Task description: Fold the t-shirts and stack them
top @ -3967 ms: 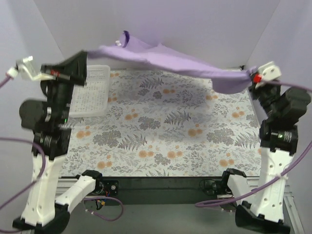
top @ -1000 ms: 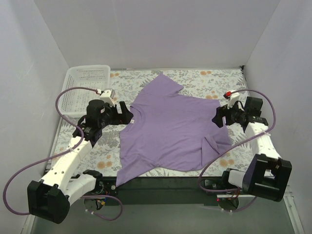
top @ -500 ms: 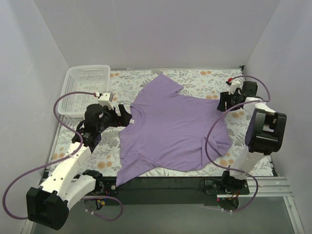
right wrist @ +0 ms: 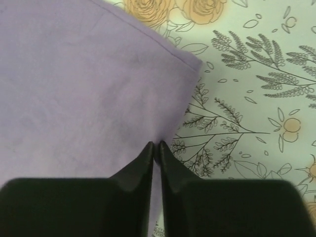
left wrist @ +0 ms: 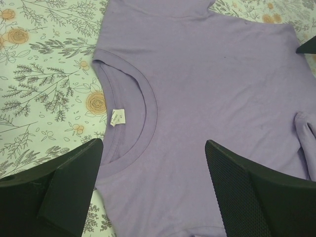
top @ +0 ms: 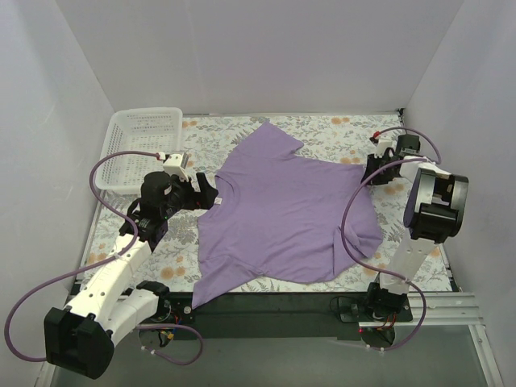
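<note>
The lavender t-shirt (top: 282, 210) lies spread flat on the floral table, collar to the left, one sleeve pointing to the back. My left gripper (top: 211, 193) hovers open over the collar; in the left wrist view its fingers straddle the fabric (left wrist: 207, 74) just below the white neck label (left wrist: 117, 117), and my left gripper (left wrist: 153, 148) holds nothing. At the shirt's right edge, my right gripper (top: 369, 173) is low. In the right wrist view my right gripper (right wrist: 155, 144) is nearly shut, its tips closing on the edge of the purple cloth (right wrist: 74, 89) near a corner.
A white mesh basket (top: 145, 113) stands at the back left corner. The floral table cover (top: 403, 242) shows bare to the right of the shirt and along the left. White walls close in the back and both sides.
Four seconds ago the shirt hung stretched between both raised grippers; now it lies flat. In the last second my right gripper moved back to the shirt's right edge and began closing on it.
</note>
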`<act>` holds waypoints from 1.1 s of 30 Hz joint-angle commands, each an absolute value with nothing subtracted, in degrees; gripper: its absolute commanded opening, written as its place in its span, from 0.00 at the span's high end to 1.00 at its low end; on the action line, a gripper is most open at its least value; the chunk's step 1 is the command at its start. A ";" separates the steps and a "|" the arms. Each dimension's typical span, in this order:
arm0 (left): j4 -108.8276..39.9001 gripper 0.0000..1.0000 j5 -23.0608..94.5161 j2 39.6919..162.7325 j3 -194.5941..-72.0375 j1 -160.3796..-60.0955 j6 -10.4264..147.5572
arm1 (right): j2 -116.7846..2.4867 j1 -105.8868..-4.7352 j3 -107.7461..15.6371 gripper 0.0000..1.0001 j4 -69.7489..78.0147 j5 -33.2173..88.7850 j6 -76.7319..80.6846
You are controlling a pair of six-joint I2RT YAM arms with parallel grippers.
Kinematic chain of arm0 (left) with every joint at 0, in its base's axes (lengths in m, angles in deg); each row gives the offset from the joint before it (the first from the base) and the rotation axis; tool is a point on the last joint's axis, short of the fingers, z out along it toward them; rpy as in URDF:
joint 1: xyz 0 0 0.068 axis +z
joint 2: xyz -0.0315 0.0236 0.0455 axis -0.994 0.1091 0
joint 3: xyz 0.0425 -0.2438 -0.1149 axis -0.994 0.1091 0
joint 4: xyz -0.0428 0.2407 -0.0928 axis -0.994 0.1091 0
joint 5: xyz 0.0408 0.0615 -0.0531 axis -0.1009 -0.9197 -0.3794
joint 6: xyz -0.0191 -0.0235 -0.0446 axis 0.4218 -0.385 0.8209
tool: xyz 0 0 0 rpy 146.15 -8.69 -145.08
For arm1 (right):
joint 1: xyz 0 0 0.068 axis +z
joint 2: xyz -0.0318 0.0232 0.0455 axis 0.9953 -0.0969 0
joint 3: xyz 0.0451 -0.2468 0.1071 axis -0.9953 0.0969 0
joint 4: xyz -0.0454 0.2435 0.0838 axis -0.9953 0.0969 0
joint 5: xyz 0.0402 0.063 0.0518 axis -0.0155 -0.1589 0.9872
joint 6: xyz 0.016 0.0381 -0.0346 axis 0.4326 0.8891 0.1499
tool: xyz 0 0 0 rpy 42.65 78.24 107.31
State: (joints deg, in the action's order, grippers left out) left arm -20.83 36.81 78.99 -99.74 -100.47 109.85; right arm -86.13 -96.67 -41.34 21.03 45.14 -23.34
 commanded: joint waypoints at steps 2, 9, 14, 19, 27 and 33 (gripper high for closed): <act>-21.64 0.17 35.82 78.89 -99.47 -100.53 108.93 | -79.44 -94.46 -39.60 0.94 22.35 50.02 -24.17; -21.64 0.17 36.08 78.98 -99.47 -100.53 108.93 | -67.93 -81.74 -34.59 0.99 21.99 47.75 -28.21; -21.73 0.17 35.82 78.98 -99.29 -100.44 108.75 | -66.51 -67.51 -30.81 0.73 27.61 44.67 -36.63; -21.73 0.17 35.47 78.89 -99.29 -100.53 108.75 | -63.18 -66.85 -30.71 0.49 30.60 43.87 -39.47; -21.73 0.17 35.82 79.33 -99.29 -100.44 108.75 | -65.35 -77.75 -33.96 0.47 28.68 46.25 -33.94; -21.73 0.17 35.38 79.68 -99.20 -100.44 108.67 | -77.30 -81.97 -43.97 0.48 29.90 49.67 -31.12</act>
State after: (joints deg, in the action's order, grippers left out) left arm -20.83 36.59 79.69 -99.39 -100.47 109.65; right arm -73.45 -81.13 -39.06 29.95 46.49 -33.26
